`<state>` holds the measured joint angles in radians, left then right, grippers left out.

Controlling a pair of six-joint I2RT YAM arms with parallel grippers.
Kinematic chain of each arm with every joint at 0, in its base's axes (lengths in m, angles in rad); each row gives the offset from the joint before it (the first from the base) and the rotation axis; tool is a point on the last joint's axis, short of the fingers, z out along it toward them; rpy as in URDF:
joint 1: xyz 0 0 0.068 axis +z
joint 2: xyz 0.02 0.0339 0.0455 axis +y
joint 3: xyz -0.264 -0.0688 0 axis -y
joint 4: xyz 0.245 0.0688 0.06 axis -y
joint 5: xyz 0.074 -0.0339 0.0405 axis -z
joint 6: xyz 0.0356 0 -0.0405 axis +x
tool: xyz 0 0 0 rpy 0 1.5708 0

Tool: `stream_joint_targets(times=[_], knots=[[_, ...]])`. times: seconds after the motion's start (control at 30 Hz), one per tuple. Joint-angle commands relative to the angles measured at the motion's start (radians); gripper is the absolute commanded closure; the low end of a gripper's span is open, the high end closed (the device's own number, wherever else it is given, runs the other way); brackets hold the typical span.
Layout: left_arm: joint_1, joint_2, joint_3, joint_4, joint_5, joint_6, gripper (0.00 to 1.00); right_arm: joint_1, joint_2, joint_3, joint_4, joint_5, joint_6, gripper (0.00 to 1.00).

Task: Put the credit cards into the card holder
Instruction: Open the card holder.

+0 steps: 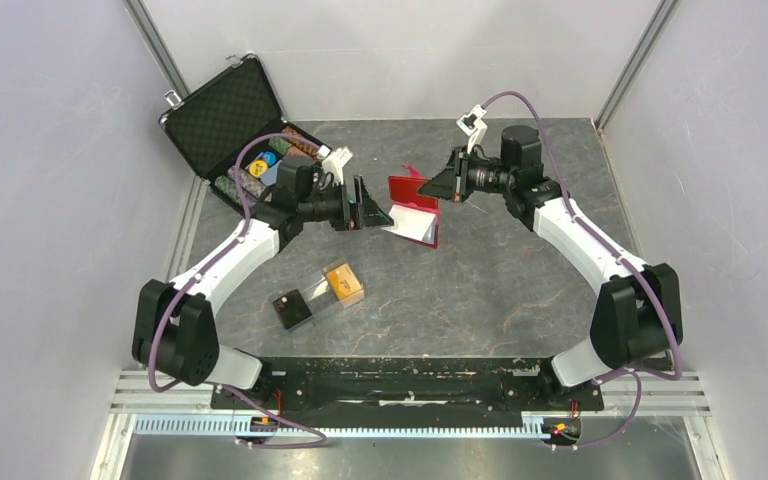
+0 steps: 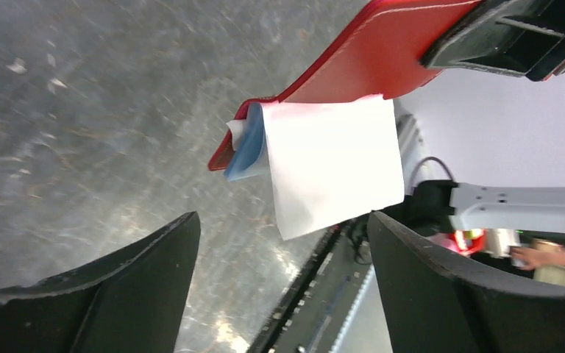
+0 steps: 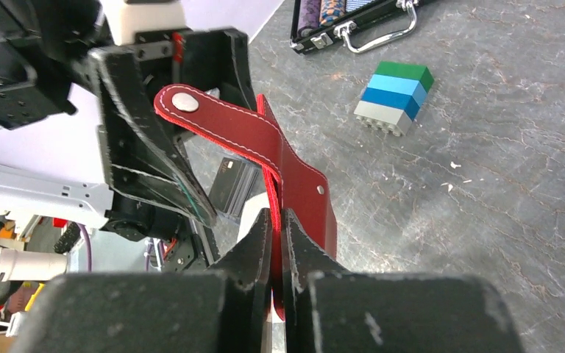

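The red card holder (image 1: 407,192) hangs above the table's middle, with my right gripper (image 1: 434,186) shut on its edge (image 3: 278,220). Its snap strap (image 3: 213,118) reaches toward the left arm. In the left wrist view a white card (image 2: 331,165) and a pale blue card (image 2: 244,153) stick out of the card holder (image 2: 368,62). My left gripper (image 1: 372,214) stands open just left of the white card (image 1: 418,229), apart from it, with nothing between its fingers (image 2: 154,272). More orange credit cards (image 1: 344,281) lie in a clear box on the table.
A small black box (image 1: 291,308) sits beside the clear box. The open black chip case (image 1: 230,125) with chips stands at the back left. A green, blue and grey brick stack (image 3: 393,95) rests on the table left of the card holder.
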<state>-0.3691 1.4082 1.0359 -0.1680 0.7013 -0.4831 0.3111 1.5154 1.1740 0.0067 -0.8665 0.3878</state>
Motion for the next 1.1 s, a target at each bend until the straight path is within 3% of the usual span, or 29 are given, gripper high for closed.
stream_joint_targets(times=[0.0, 0.17, 0.27, 0.53, 0.7, 0.77, 0.97, 1.07], knots=[[-0.003, 0.033, 0.003, 0.133, 0.16, -0.157, 0.14, 0.0, -0.02, 0.01, 0.089, -0.028, 0.066, 1.0], [-0.005, 0.075, 0.011, 0.15, 0.221, -0.175, 0.28, 0.0, -0.019, 0.002, 0.101, -0.026, 0.083, 1.0], [-0.005, 0.07, 0.012, 0.179, 0.249, -0.195, 0.31, 0.0, -0.015, 0.001, 0.103, -0.028, 0.085, 1.0], [-0.005, 0.073, -0.007, 0.503, 0.351, -0.402, 0.28, 0.0, -0.01, -0.021, 0.129, -0.047, 0.109, 1.0], [-0.004, 0.078, -0.001, 0.541, 0.33, -0.408, 0.25, -0.001, -0.005, -0.037, 0.157, -0.07, 0.148, 1.0], [-0.005, 0.078, 0.014, 0.457, 0.297, -0.341, 0.25, -0.001, -0.007, -0.042, 0.155, -0.064, 0.157, 1.0], [-0.004, 0.063, 0.109, -0.001, 0.088, -0.014, 0.25, -0.001, -0.014, -0.06, 0.167, -0.026, 0.23, 1.0], [-0.005, 0.077, 0.109, -0.028, 0.08, 0.013, 0.25, -0.001, -0.016, -0.081, 0.218, -0.026, 0.289, 1.0]])
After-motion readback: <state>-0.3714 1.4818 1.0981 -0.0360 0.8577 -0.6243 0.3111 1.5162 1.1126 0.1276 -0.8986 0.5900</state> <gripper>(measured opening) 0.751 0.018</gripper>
